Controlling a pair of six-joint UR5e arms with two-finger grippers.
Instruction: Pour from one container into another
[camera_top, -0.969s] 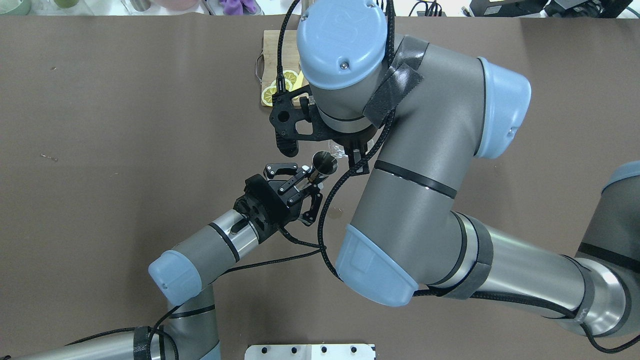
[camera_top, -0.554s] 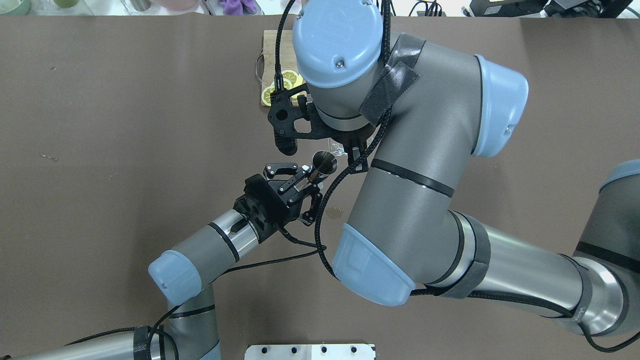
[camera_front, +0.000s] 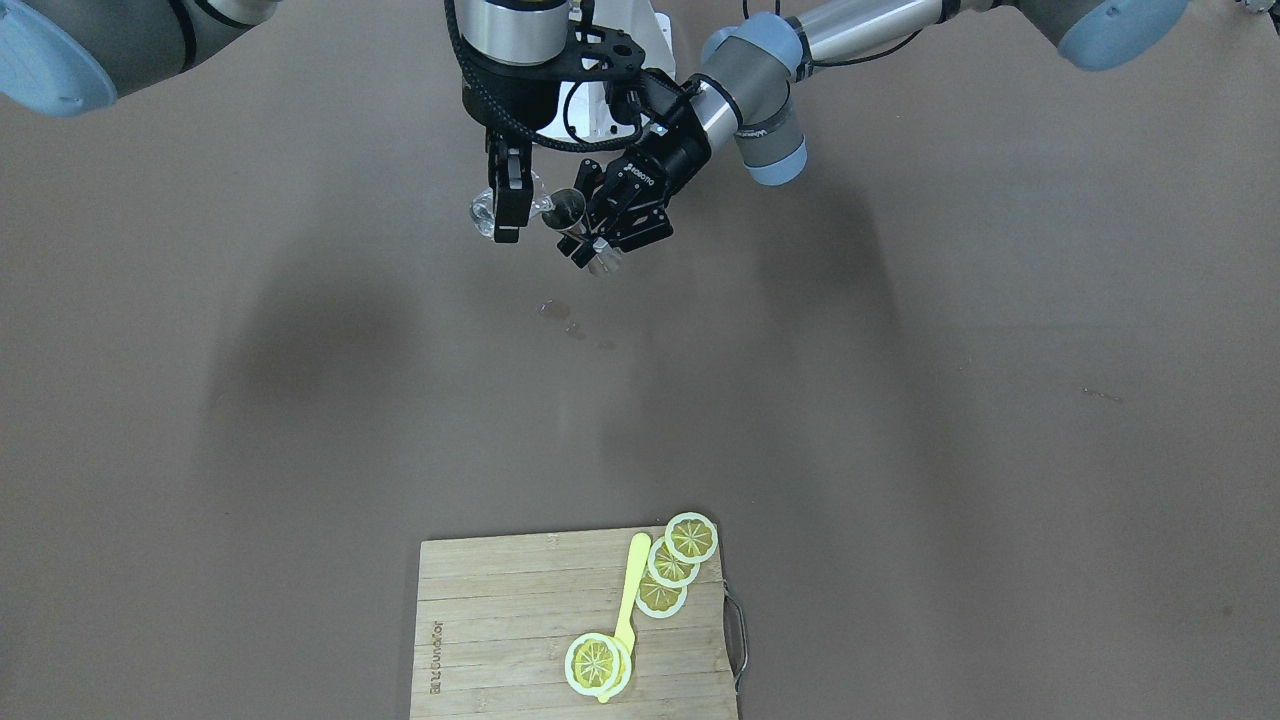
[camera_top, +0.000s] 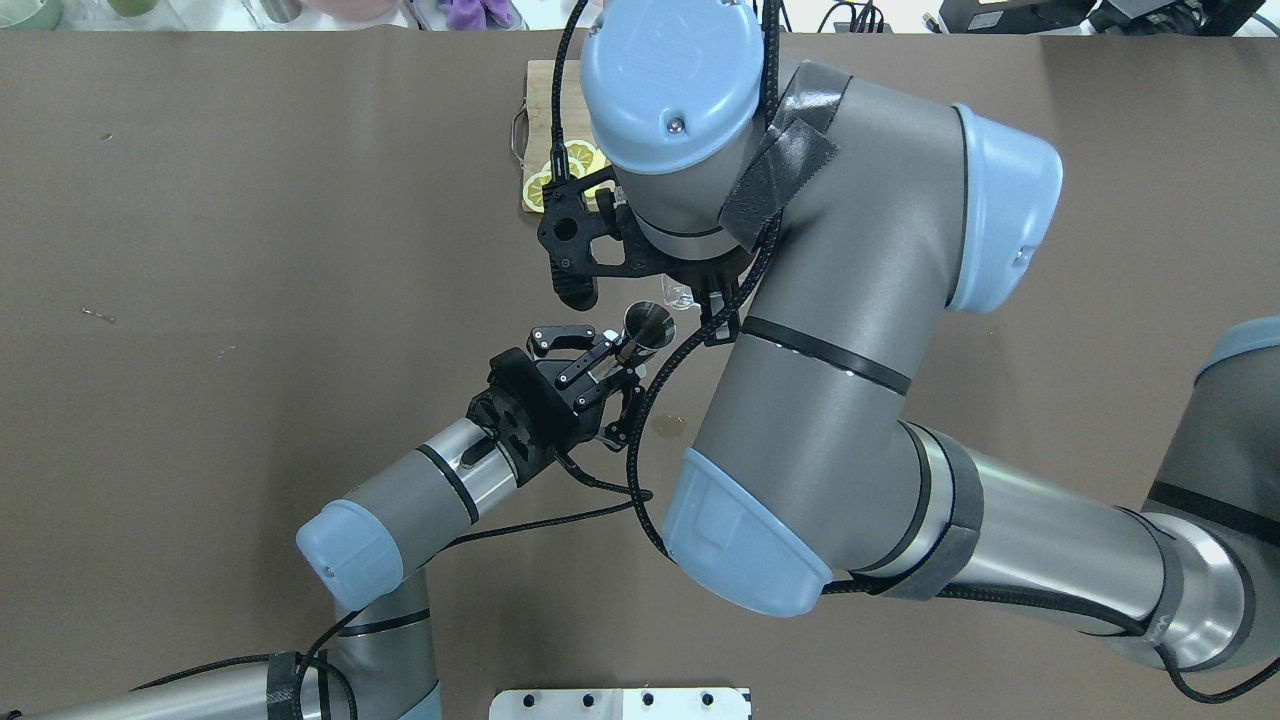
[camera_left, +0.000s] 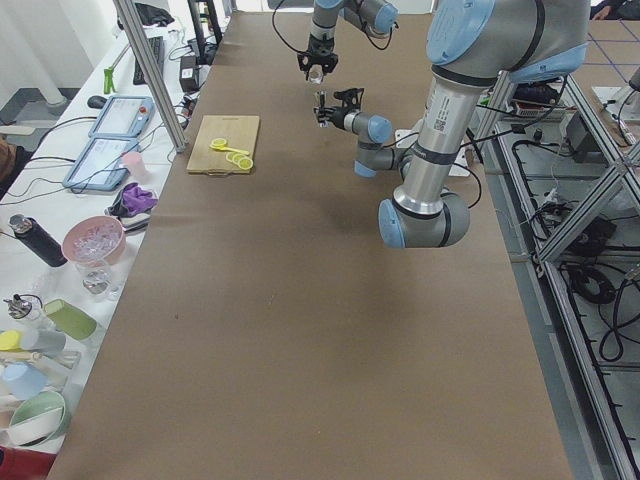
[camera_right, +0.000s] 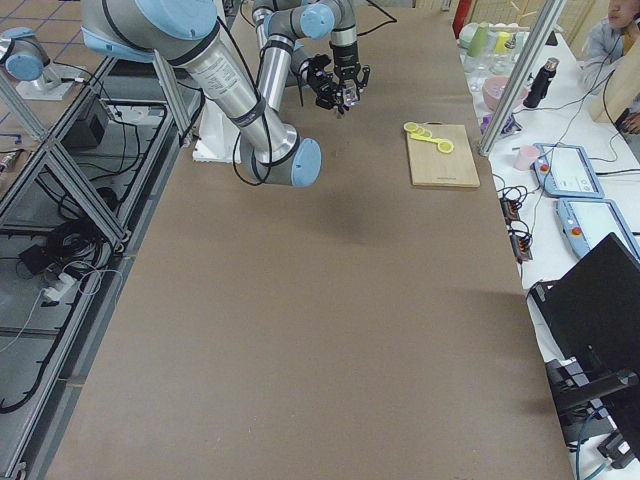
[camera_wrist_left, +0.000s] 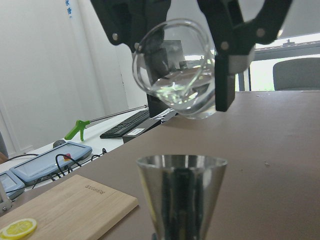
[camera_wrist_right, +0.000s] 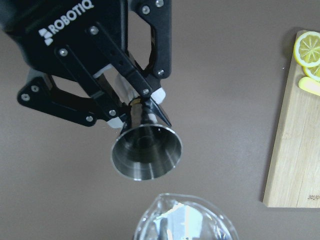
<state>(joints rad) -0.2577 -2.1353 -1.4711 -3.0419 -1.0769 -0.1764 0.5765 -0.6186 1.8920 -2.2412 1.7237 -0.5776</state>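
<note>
My left gripper (camera_top: 615, 358) is shut on the narrow waist of the grey metal jigger (camera_top: 648, 325), holding it above the table with its open mouth up. My right gripper (camera_front: 505, 215) is shut on the small clear glass pitcher (camera_front: 487, 212), which is tilted beside and just above the jigger (camera_front: 567, 210). In the left wrist view the pitcher (camera_wrist_left: 177, 70) holds clear liquid and hangs over the jigger's rim (camera_wrist_left: 181, 162), not touching it. The right wrist view looks down into the jigger (camera_wrist_right: 146, 150), with the pitcher's edge (camera_wrist_right: 185, 220) at the bottom. From overhead the right wrist hides most of the pitcher.
A wooden cutting board (camera_front: 500, 620) with lemon slices (camera_front: 672, 565) and a yellow utensil lies across the table from the robot. Small wet spots (camera_front: 560, 315) mark the brown table under the grippers. The bulky right arm (camera_top: 830, 330) reaches over the table's middle.
The right wrist has shifted slightly left and away over the jigger. The left arm and the jigger have stayed still.
</note>
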